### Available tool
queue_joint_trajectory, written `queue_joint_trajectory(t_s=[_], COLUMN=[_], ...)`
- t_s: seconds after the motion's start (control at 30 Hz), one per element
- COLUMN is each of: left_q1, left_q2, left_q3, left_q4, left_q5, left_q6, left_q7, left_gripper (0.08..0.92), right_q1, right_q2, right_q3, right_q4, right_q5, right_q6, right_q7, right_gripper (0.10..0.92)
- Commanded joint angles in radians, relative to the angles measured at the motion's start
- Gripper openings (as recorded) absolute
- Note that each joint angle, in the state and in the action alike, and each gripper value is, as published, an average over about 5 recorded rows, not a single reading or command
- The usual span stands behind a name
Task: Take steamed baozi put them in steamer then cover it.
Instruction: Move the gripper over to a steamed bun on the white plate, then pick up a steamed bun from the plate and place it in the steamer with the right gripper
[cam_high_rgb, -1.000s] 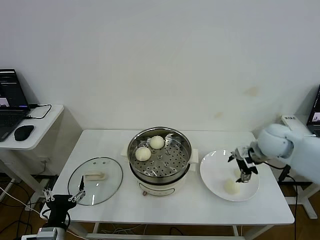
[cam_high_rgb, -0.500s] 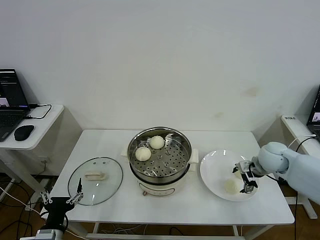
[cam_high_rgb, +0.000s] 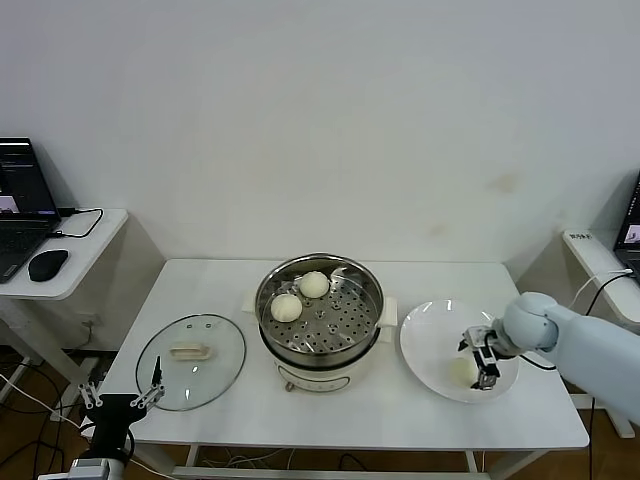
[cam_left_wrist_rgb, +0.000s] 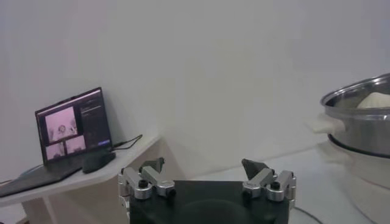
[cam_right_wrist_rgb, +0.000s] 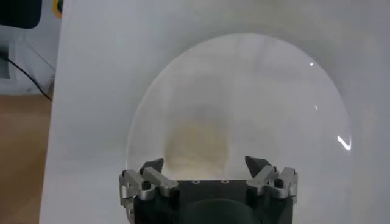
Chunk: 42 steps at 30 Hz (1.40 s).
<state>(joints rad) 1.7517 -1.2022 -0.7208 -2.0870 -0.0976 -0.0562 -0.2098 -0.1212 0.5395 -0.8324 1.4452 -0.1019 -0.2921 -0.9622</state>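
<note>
Right pincer has dropped low onto the white plate — fingers spread wide, straddling a baozi not yet gripped; a third pickup looks imminent; two buns already sit in the steamer at the counter's centre; the cover lies flat, its bar handle running left-right; left pincer hangs released, parked above the counter's front-left corner.

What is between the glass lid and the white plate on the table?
The steamer, holding two baozi, sits between the lid and the plate, in the head view.
</note>
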Motion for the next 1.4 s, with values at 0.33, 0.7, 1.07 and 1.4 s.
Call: queue_joint_trajectory(t_s=[0.33, 0.7, 1.07, 1.4], left_q1=[0.0, -0.001, -0.005, -0.009], left_q2=[-0.001, -0.001, 0.008, 0.01], left_q3=[0.001, 0.001, 0.008, 0.01], left_q4=[-0.004, -0.008, -0.02, -0.031], left_q5=[-0.001, -0.001, -0.002, -0.008], left_q6=[0.0, 0.0, 0.0, 0.001], left_q7=[-0.001, -0.001, 0.0, 0.0], left_gripper=[0.823, 0.823, 0.823, 0.823], right_q1=[-0.028, 0.089, 0.407, 0.808], right_q2=[0.05, 0.005, -0.037, 0.102], right_q3=[0.025, -0.028, -0.144, -0.384], right_q4=[-0.051, -0.004, 0.1, 0.147], right_q5=[-0.01, 0.046, 0.188, 0.35], right_q6=[-0.011, -0.022, -0.079, -0.115], right_q7=[0.002, -0.041, -0.101, -0.089], right_gripper=[0.701, 0.629, 0.629, 0.636])
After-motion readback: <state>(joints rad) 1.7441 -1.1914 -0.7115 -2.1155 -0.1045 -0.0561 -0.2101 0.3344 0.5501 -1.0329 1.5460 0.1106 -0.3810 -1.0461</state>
